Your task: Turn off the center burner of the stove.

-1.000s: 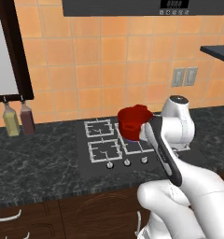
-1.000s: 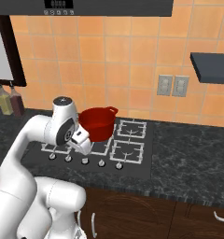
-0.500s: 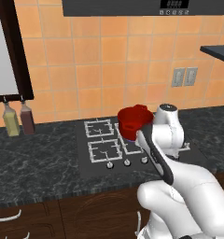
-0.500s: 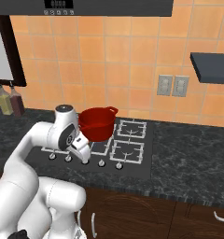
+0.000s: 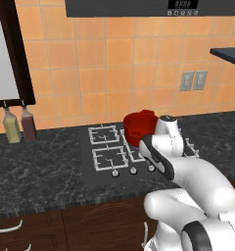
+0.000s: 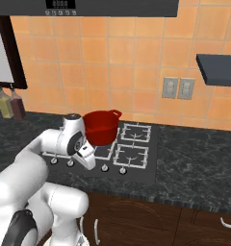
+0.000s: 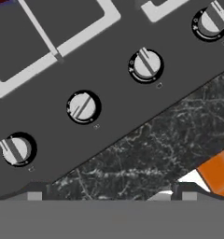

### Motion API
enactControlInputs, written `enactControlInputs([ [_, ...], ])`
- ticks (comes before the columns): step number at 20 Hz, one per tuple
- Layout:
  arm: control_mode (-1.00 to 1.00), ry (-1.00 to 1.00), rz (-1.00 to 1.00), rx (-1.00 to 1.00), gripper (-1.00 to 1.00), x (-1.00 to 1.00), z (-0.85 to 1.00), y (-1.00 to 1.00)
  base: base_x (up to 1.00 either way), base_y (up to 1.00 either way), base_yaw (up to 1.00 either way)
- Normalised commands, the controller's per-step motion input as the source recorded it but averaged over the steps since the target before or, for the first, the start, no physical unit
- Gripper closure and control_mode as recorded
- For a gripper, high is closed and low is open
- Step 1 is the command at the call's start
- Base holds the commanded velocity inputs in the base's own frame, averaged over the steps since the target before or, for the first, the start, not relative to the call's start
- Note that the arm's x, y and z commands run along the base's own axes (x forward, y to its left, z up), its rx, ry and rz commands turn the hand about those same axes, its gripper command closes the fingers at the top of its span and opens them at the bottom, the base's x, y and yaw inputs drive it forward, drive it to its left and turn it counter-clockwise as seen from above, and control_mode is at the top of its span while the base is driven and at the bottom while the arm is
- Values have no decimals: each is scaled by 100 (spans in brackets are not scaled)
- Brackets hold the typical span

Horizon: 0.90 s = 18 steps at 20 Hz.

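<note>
You're looking at an orange square-tiled back wall (image 5: 114, 54) running behind a dark grey marbled stone counter (image 5: 41, 166). Above it hangs a black range hood with a small display panel (image 5: 153, 7). Two grey wall outlets (image 5: 194, 81) sit side by side on the tiles. A dark flat shelf (image 6: 217, 62) juts from the wall at the right. At the left you get a dark brown frame around a pale panel (image 5: 9, 54); just below it a yellowish bottle (image 5: 11, 128) and a dark reddish-brown bottle (image 5: 28, 125) stand together on the counter. Under the counter are dark brown wood cabinet fronts (image 5: 85, 223) with a curved white handle (image 5: 7, 227). Light is even and flat.
</note>
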Motion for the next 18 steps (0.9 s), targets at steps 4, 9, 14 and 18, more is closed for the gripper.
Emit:
enactControlInputs([
  [4,-100,9,-5,0,-100,38,-20,0,0,0,0],
  [9,-100,2,-3,0,-100,29,-9,0,0,0,0],
  [14,-100,0,-2,0,-100,8,-26,0,0,0,0],
  [18,-100,0,-1,0,-100,0,-30,0,0,0,0],
])
